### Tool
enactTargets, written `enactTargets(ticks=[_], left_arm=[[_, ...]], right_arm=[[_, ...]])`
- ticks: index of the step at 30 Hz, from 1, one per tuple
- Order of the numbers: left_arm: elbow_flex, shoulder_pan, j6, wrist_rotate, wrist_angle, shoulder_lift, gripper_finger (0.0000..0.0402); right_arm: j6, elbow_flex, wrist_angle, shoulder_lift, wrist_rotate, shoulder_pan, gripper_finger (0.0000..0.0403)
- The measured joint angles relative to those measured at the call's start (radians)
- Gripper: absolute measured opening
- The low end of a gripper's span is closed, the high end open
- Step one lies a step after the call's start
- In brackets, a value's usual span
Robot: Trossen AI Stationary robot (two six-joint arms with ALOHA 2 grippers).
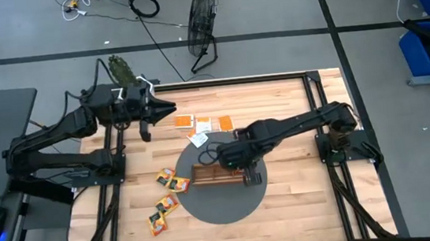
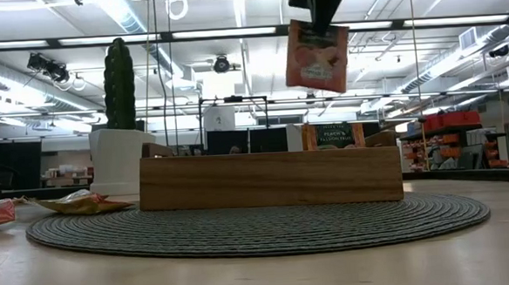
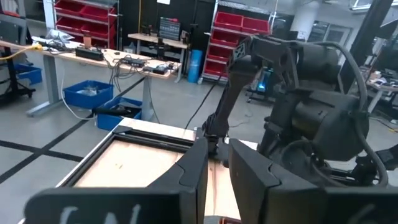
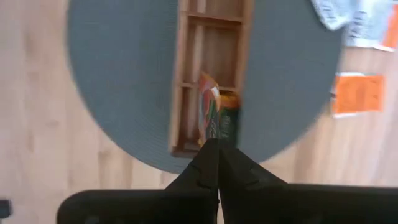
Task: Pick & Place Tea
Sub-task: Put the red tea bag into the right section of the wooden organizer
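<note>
Hanging above the wooden tray (image 2: 269, 178) — right gripper (image 4: 213, 146) clamped on red-and-green tea sachet (image 2: 317, 55); left gripper (image 3: 213, 165) empty, fingers slightly apart, off to the side.

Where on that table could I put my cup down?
The bare wood along the table's near edge, right of the grey round mat, looks free. Crowded spots: yellow sachets left of the mat, orange and white sachets behind it, and the wooden tray under the right gripper.

One wooden tray (image 1: 218, 174), one round mat (image 1: 208, 208), two arms (image 1: 51, 140).
</note>
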Motion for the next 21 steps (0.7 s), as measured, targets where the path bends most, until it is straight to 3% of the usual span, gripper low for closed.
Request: enactTargets(ticks=[11,21], left_arm=[[0.0,0.0,-0.007,0.0,0.002,-0.001,0.0069],[0.0,0.0,-0.008,0.0,0.002,-0.001,0.0069]], right_arm=[[0.029,-0.294,0.204,-0.051,-0.007,0.015,0.0],[0.062,-0.418,0.309,-0.05,-0.012,-0.02,0.0]])
